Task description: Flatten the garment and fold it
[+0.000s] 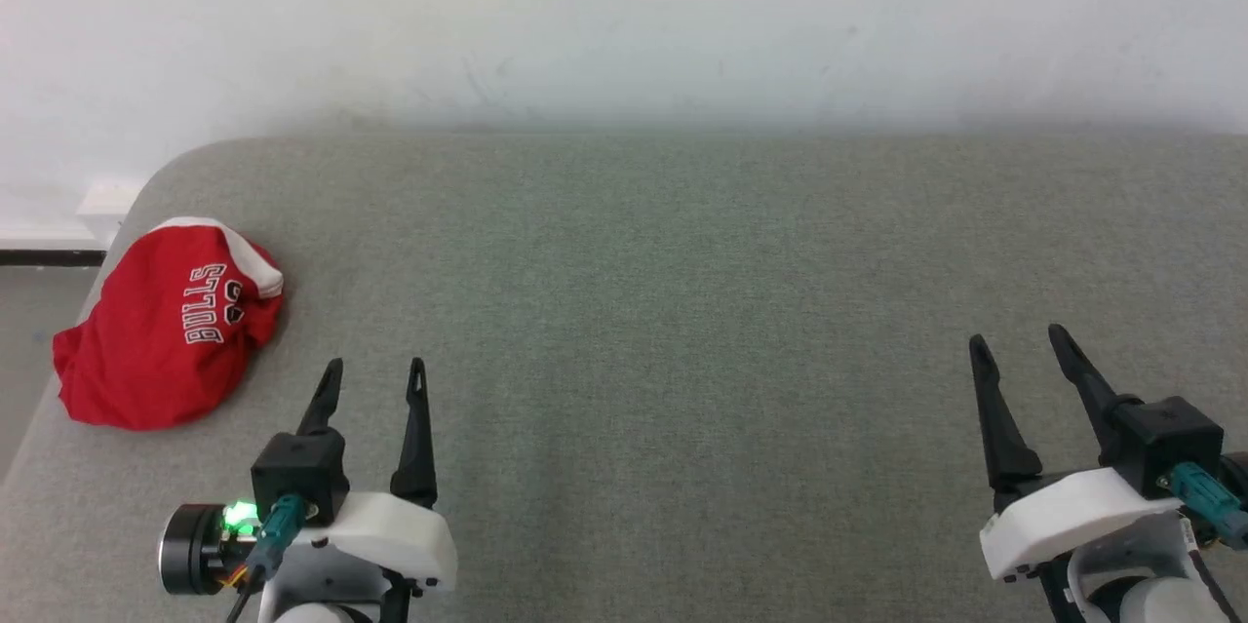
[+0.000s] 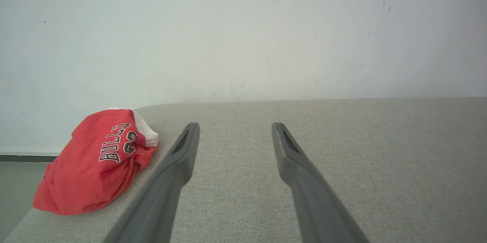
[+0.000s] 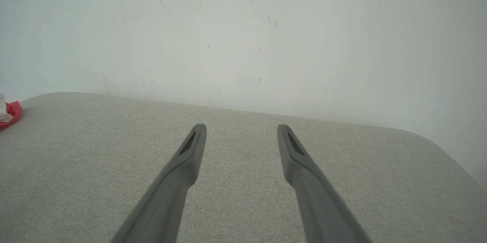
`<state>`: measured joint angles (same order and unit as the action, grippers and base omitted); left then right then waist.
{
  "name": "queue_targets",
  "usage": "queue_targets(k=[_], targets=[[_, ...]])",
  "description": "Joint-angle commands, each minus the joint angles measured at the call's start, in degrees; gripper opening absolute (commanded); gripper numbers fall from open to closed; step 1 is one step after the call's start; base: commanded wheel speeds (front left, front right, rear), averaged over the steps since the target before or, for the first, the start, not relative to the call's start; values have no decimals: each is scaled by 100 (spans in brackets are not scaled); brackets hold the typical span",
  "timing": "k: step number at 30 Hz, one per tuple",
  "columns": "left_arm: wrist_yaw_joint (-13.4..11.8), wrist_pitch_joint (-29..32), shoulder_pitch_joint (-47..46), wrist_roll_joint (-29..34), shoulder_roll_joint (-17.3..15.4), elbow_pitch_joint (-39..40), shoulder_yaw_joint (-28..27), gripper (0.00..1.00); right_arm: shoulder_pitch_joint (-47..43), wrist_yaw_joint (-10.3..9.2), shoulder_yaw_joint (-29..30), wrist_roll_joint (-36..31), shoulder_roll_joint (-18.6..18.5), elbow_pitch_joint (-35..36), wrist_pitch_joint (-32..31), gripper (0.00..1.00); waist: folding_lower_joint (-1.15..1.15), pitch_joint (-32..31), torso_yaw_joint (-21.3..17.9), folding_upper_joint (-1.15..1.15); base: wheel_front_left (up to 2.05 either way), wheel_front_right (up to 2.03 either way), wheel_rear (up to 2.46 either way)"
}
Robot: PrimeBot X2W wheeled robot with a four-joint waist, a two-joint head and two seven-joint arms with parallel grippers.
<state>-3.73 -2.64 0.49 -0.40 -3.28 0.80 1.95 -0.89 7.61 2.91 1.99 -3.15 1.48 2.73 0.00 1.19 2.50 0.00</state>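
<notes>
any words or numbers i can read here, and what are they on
"BULLS": white block letters with black outline, on the red shorts, turned on its side in the head view.
A number beside the word, on the same shorts: creased into a fold, too crumpled to read surely.
No other text.

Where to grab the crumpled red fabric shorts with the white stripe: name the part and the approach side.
Probably the white-striped edge atop the red fabric shorts, approached from their right by the open left gripper: it is a visible edge facing that gripper, while the rest is a bunched mound.
</notes>
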Motion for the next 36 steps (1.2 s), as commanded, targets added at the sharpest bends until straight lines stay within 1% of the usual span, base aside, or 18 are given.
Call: queue_targets(k=[1, 9, 36], targets=[[-65, -59, -106, -15, -24, 37, 18, 100, 29, -3, 24, 44, 8, 45, 51, 100, 0, 15, 48, 0, 0, 0, 0], [-174, -154, -128, -20, -26, 57, 34, 100, 3, -3, 47, 101, 9, 77, 146, 100, 0, 43, 286, 0, 0, 0, 0], [-566, -477, -216, -67, 13, 73, 139, 100, -34, -6, 179, 233, 15, 258, 469, 100, 0, 190, 1268, 0, 0, 0, 0]])
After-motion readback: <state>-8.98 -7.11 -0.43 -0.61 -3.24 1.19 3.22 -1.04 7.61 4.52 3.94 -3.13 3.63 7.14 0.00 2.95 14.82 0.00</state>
